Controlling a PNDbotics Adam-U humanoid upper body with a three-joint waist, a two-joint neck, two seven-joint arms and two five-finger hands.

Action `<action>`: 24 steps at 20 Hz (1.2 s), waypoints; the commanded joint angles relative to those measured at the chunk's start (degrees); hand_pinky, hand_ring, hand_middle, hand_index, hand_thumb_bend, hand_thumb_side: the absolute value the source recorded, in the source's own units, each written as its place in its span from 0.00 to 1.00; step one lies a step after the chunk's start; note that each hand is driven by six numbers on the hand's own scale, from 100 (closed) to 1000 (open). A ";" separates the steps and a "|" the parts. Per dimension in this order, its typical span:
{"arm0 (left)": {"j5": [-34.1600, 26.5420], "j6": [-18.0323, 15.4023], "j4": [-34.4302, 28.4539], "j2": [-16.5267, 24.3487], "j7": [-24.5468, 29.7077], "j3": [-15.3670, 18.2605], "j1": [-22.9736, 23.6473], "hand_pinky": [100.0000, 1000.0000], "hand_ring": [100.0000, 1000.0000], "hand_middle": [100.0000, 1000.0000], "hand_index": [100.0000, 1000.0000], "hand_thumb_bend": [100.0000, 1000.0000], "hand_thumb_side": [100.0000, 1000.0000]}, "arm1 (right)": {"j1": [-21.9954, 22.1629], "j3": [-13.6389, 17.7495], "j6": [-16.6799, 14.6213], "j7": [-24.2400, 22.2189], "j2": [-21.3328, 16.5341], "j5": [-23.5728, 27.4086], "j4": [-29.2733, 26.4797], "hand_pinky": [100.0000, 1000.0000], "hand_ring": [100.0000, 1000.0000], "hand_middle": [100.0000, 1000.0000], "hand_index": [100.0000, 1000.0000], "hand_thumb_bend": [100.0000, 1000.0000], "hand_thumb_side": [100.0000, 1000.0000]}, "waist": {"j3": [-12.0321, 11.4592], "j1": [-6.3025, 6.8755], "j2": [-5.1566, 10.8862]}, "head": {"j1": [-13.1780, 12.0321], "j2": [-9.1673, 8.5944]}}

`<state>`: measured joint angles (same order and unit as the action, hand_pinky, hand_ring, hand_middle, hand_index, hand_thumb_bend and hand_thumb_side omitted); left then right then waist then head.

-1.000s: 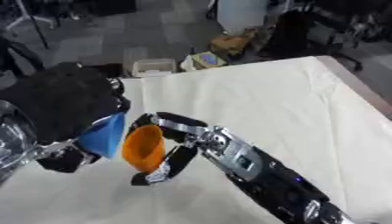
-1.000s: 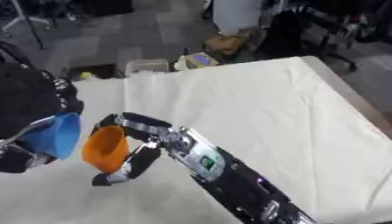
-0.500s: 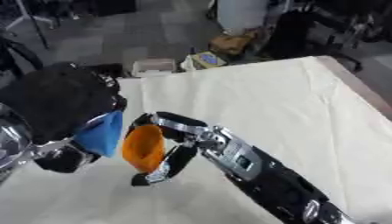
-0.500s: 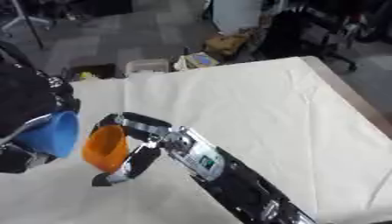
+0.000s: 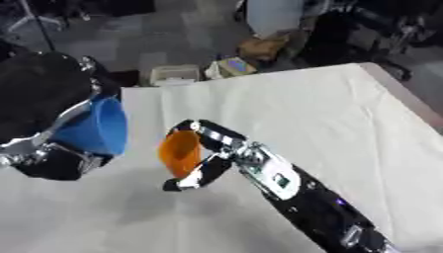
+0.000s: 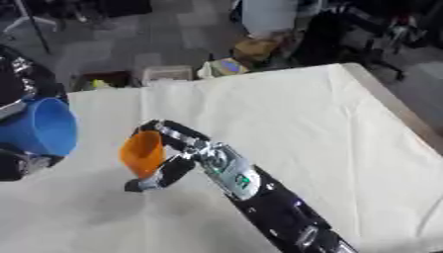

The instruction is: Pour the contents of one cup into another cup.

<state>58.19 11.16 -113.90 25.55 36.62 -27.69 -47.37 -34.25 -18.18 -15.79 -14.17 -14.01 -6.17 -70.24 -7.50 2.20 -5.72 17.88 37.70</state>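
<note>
**Two cups held aloft, side by side, over the white surface**

Item 1: your right hand (image 5: 207, 157), coming in from the lower right, with its fingers and thumb curled round the orange cup (image 5: 179, 152). The cup is partly tilted, mouth facing up and toward your left, and is raised above the surface (image 5: 329, 113).

Item 2: your left hand (image 5: 52, 160), at the left edge of both views, wrapped round the blue cup (image 5: 97, 126). That cup is also off the surface, sitting a little higher than the orange one, and tilted; which way its mouth faces is hard to tell.

Item 3: the two cups are near each other but apart, with a strip of white cloth showing between them.

Item 4: contents of either cup cannot be made out.

Item 5: beyond the far edge of the surface, boxes (image 5: 176, 74) on a grey floor
</note>
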 commanded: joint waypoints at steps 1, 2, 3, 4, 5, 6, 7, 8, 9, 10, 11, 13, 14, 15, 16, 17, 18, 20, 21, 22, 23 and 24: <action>-2.24 2.23 -0.69 0.39 -2.79 0.53 -0.50 0.00 0.00 0.00 0.27 0.28 0.00 | -1.09 1.27 -1.25 2.87 -1.05 -2.97 2.43 0.29 0.33 0.38 0.55 0.52 0.00 | -0.03 -0.03 0.56 | 0.38 -0.45; -2.82 2.60 -0.69 0.32 -3.69 0.26 -0.36 0.00 0.00 0.00 0.27 0.28 0.00 | -1.03 1.26 -1.63 3.77 -0.89 -3.86 3.38 0.30 0.35 0.39 0.56 0.52 0.00 | -0.02 -0.02 0.48 | 0.42 -0.49; -3.33 2.90 -0.69 0.25 -4.61 0.02 -0.21 0.00 0.00 0.00 0.27 0.28 0.00 | -1.00 1.21 -2.04 4.69 -0.75 -4.78 4.29 0.33 0.39 0.40 0.56 0.53 0.00 | -0.03 -0.01 0.42 | 0.44 -0.47; -3.81 3.16 -0.69 0.23 -5.58 -0.25 -0.03 0.00 0.00 0.00 0.27 0.27 0.00 | -0.98 1.21 -2.45 5.66 -0.61 -5.74 5.20 0.34 0.41 0.41 0.57 0.53 0.00 | -0.04 0.00 0.36 | 0.45 -0.46; -4.18 3.38 -0.69 0.24 -6.53 -0.51 0.14 0.00 0.00 0.00 0.27 0.27 0.00 | -1.01 1.29 -2.80 6.61 -0.50 -6.69 5.96 0.36 0.45 0.41 0.57 0.54 0.00 | -0.05 0.00 0.32 | 0.44 -0.46; -4.51 3.56 -0.69 0.28 -7.48 -0.79 0.34 0.00 0.00 0.00 0.27 0.27 0.00 | -1.10 1.60 -3.01 7.56 -0.46 -7.64 6.68 0.37 0.46 0.42 0.57 0.55 0.00 | -0.06 0.00 0.28 | 0.41 -0.49; -4.78 3.77 -0.69 0.35 -8.43 -1.08 0.58 0.00 0.00 0.00 0.27 0.27 0.00 | -1.25 2.08 -3.03 8.51 -0.50 -8.60 7.34 0.37 0.48 0.42 0.58 0.56 0.00 | -0.05 -0.01 0.24 | 0.36 -0.55; -5.01 4.00 -0.69 0.42 -9.42 -1.38 0.80 0.00 0.00 0.00 0.27 0.27 0.00 | -1.40 2.50 -2.99 9.50 -0.52 -9.58 7.91 0.38 0.49 0.42 0.58 0.56 0.00 | -0.04 -0.01 0.21 | 0.33 -0.60; -5.21 4.19 -0.69 0.50 -10.39 -1.72 1.03 0.00 0.00 0.00 0.27 0.27 0.00 | -1.55 3.01 -2.83 10.47 -0.58 -10.55 8.43 0.39 0.50 0.43 0.58 0.57 0.00 | -0.01 -0.01 0.16 | 0.27 -0.63; -5.41 4.34 -0.69 0.57 -11.34 -2.08 1.24 0.00 0.00 0.00 0.27 0.27 0.00 | -1.68 3.55 -2.61 11.42 -0.63 -11.51 8.89 0.39 0.50 0.43 0.58 0.57 0.00 | 0.00 0.00 0.13 | 0.24 -0.62; -5.60 4.46 -0.69 0.66 -12.26 -2.44 1.43 0.00 0.00 0.00 0.27 0.27 0.00 | -1.78 3.91 -2.43 12.35 -0.67 -12.43 9.26 0.41 0.52 0.43 0.59 0.58 0.00 | 0.01 0.01 0.10 | 0.20 -0.60; -5.85 4.60 -0.69 0.80 -13.63 -3.04 1.70 0.00 0.00 0.00 0.27 0.27 0.00 | -1.96 4.35 -2.02 14.18 -0.85 -14.26 9.92 0.46 0.57 0.46 0.61 0.60 0.00 | 0.03 0.02 0.03 | 0.19 -0.58; -5.91 4.68 -0.69 0.83 -13.98 -3.21 1.80 0.00 0.00 0.00 0.27 0.27 0.00 | -2.04 4.39 -1.85 15.13 -0.94 -15.21 10.20 0.47 0.58 0.47 0.62 0.61 0.00 | 0.03 0.02 0.00 | 0.20 -0.56; -5.97 4.77 -0.69 0.85 -14.23 -3.31 1.88 0.00 0.00 0.00 0.27 0.27 0.00 | -2.07 4.39 -1.65 16.11 -1.01 -16.19 10.49 0.51 0.63 0.51 0.65 0.65 0.00 | 0.03 0.02 -0.02 | 0.22 -0.54; -6.02 4.85 -0.69 0.86 -14.42 -3.37 1.96 0.00 0.00 0.00 0.27 0.27 0.00 | -2.06 4.38 -1.44 17.06 -1.03 -17.14 10.78 0.53 0.66 0.56 0.67 0.68 0.02 | 0.02 0.02 -0.04 | 0.22 -0.52; -6.07 4.90 -0.69 0.88 -14.58 -3.41 2.01 0.00 0.00 0.00 0.27 0.27 0.00 | -2.02 4.36 -1.30 18.00 -0.99 -18.08 11.07 0.57 0.70 0.63 0.71 0.73 0.07 | 0.02 0.02 -0.05 | 0.21 -0.51; -6.16 4.98 -0.69 0.87 -14.77 -3.40 2.09 0.00 0.00 0.00 0.27 0.27 0.00 | -1.96 4.39 -1.22 18.85 -0.93 -18.98 11.37 0.60 0.73 0.69 0.75 0.79 0.12 | 0.01 0.02 -0.05 | 0.20 -0.50; -6.49 5.37 -0.69 0.84 -15.36 -3.24 2.30 0.00 0.00 0.00 0.27 0.26 0.00 | -1.82 4.50 -1.42 19.89 -0.76 -20.77 11.71 0.66 0.80 0.82 0.81 0.90 0.22 | 0.02 0.00 -0.04 | 0.22 -0.53; -6.83 5.74 -0.69 0.84 -15.82 -3.14 2.44 0.00 0.00 0.00 0.27 0.25 0.00 | -1.72 4.66 -1.64 20.10 -0.66 -21.67 11.71 0.68 0.82 0.85 0.82 0.94 0.26 | 0.04 -0.02 -0.04 | 0.20 -0.55; -7.33 6.28 -0.69 0.80 -16.42 -2.84 2.67 0.00 0.00 0.00 0.27 0.24 0.00 | -1.63 4.92 -1.96 20.26 -0.55 -22.41 11.49 0.69 0.83 0.86 0.84 0.98 0.29 | 0.06 -0.05 -0.03 | 0.17 -0.59; -7.95 6.93 -0.69 0.77 -17.10 -2.47 2.92 0.00 0.00 0.00 0.27 0.22 0.00 | -1.50 5.20 -2.28 20.40 -0.50 -22.83 11.12 0.69 0.83 0.87 0.84 1.00 0.30 | 0.08 -0.08 -0.03 | 0.14 -0.63; -8.69 7.67 -0.69 0.70 -17.86 -1.81 3.42 0.00 0.00 0.00 0.26 0.19 0.00 | -1.32 5.58 -2.61 20.69 -0.53 -22.82 10.43 0.69 0.83 0.87 0.84 1.00 0.31 | 0.13 -0.15 -0.05 | 0.13 -0.65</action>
<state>50.22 18.27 -113.90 25.58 19.63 -30.69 -43.28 -34.69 -13.33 -18.07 6.02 -13.94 -28.02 -58.49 -7.39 2.16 -6.41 18.19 37.66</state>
